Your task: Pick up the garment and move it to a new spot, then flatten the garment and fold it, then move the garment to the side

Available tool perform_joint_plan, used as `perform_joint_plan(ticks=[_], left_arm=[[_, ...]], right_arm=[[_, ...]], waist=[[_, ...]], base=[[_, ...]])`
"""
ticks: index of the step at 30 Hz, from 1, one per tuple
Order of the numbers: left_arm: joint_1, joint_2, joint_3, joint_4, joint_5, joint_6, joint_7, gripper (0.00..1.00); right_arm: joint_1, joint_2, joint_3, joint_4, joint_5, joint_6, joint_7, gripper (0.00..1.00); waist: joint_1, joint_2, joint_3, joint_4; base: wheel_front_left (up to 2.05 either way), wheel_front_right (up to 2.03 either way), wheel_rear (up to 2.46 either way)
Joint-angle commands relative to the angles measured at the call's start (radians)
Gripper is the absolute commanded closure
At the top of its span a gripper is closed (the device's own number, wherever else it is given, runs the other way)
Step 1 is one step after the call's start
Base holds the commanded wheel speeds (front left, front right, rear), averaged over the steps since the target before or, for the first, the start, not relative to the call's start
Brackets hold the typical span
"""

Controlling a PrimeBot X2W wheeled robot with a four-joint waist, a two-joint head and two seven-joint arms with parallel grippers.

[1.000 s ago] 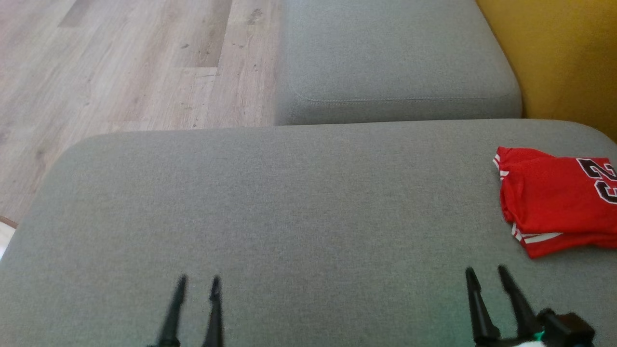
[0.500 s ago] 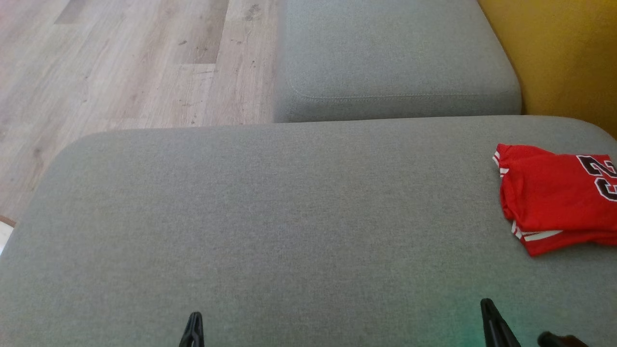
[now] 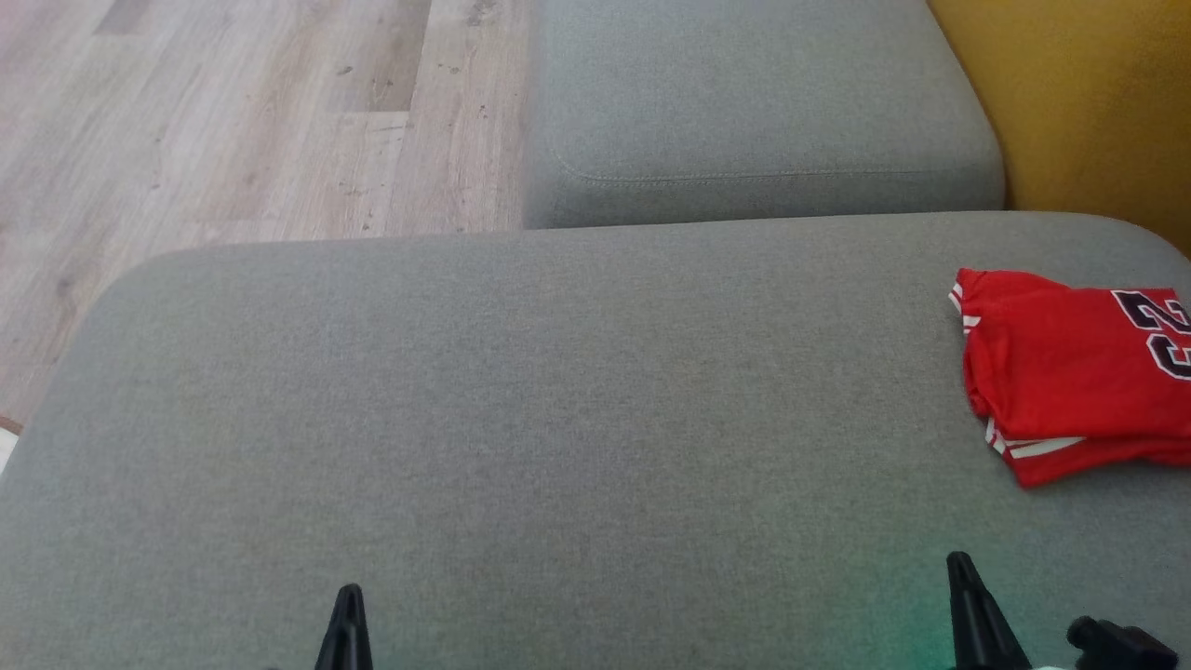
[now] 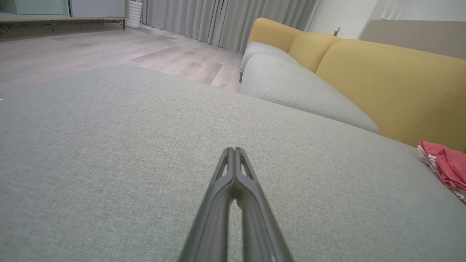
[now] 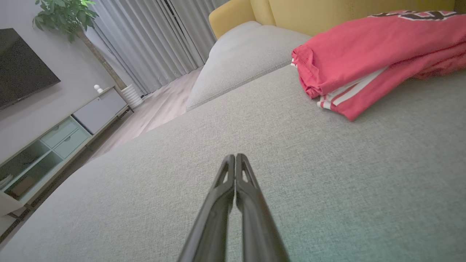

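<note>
Head view: the folded red garment [image 3: 1070, 372] lies at the right edge of the grey cushion [image 3: 558, 419], beside the yellow backrest [image 3: 1098, 93]. The left claw [image 3: 350, 600] and the right claw [image 3: 961, 572] rise over the cushion's near edge.

Left wrist view: the left claw is pressed together and empty above the cushion.

Right wrist view: the right claw is pressed together and empty, apart from the garment on the cushion.

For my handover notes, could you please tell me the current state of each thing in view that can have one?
red garment: folded, lying on the grey seat cushion, held by neither gripper.
left gripper: shut, holding nothing.
right gripper: shut, holding nothing, short of the garment.
curtains: drawn shut.
television: screen dark.
</note>
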Motion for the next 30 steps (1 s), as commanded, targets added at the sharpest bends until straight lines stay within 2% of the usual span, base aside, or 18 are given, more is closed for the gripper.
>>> perform_joint_plan(ticks=[1, 30], left_arm=[[-0.051, 0.011, 0.018, -0.025, -0.032, -0.009, 0.006, 1.00], [-0.137, 0.020, 0.083, -0.004, -0.394, -0.062, 0.078, 1.00]], right_arm=[[-0.048, -0.005, -0.005, -0.030, 0.030, 0.000, 0.007, 1.00], [-0.132, -0.006, -0.045, -0.030, 0.356, 0.000, 0.085, 1.00]], waist=[[-0.0001, -0.0001, 0.002, -0.001], [-0.0001, -0.0001, 0.034, -0.017]], base=[[0.00, 0.00, 0.00], [0.00, 0.00, 0.00]])
